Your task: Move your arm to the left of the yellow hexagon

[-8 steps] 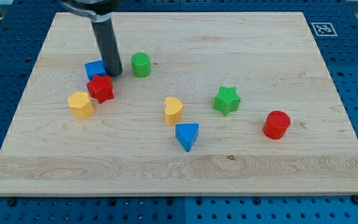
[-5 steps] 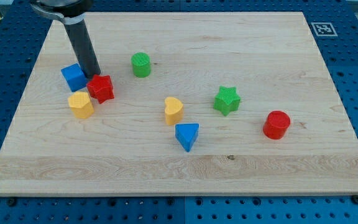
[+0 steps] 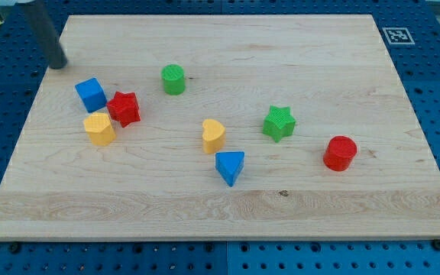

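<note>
My tip (image 3: pixel 58 66), a bare rod gripping nothing, sits far left of the yellow hexagon (image 3: pixel 99 128); a square printed marker (image 3: pixel 396 35) labels the board's (image 3: pixel 296 206) far-right corner.

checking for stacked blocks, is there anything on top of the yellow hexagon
Nothing sits on the yellow hexagon; its top face is bare. The red star and blue cube lie just beyond it toward the view's top. My tip is farther up-left, at the board's edge.
</note>
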